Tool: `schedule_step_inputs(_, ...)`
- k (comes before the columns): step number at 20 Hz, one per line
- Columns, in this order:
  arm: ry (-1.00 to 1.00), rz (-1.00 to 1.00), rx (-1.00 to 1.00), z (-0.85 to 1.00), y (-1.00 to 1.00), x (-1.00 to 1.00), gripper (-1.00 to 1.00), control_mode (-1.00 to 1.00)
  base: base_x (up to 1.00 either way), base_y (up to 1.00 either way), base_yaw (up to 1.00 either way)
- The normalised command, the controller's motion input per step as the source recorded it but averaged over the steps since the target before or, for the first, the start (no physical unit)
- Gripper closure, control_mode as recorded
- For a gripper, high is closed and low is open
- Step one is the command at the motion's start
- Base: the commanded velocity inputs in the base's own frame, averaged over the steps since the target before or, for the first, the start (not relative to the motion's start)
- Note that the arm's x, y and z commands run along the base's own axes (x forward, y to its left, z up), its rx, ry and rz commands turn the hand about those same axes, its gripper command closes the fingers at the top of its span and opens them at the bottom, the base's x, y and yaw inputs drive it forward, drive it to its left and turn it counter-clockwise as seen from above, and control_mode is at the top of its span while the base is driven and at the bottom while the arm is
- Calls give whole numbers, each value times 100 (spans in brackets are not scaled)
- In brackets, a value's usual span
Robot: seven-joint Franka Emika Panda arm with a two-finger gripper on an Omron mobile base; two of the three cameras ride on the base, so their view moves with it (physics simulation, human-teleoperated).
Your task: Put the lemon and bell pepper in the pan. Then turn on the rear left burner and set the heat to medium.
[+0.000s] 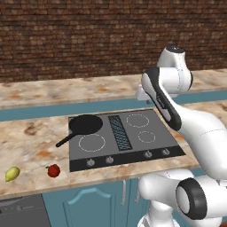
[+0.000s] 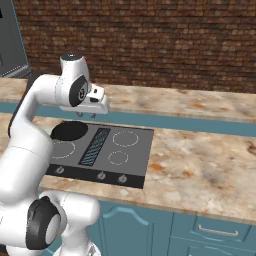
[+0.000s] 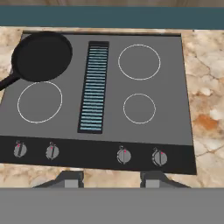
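Note:
The lemon (image 1: pixel 12 174) lies on the counter near its front edge, far left of the cooktop (image 1: pixel 153 133). Just right of it sits the red bell pepper (image 1: pixel 53 170). The black pan (image 1: pixel 85 124) (image 2: pixel 69 131) (image 3: pixel 42 56) rests on the cooktop's rear left corner and covers the rear left burner, with its handle pointing front-left. My gripper (image 2: pixel 86 115) (image 3: pixel 111 180) hangs high above the cooktop's middle, open, with nothing between its fingers. It is far from both fruits.
Several knobs (image 3: pixel 51 151) line the cooktop's front strip. A vent grille (image 3: pixel 93 87) runs down its middle, with white burner rings (image 3: pixel 139 62) around it. A brick wall (image 1: pixel 88 35) and a raised ledge stand behind the counter.

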Motion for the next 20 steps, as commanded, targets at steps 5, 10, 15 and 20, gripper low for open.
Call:
schedule_step_inputs(5,-4,0,0,1,57,-1,-100,-100,0,0,0)
schedule_step_inputs(10,3,0,0,-15,100,0,-100,-100,0,0,0)
schedule_step_inputs(15,9,0,0,-37,100,0,-100,-100,0,0,0)
schedule_step_inputs(20,16,2,0,-43,100,0,-100,-100,0,0,0)
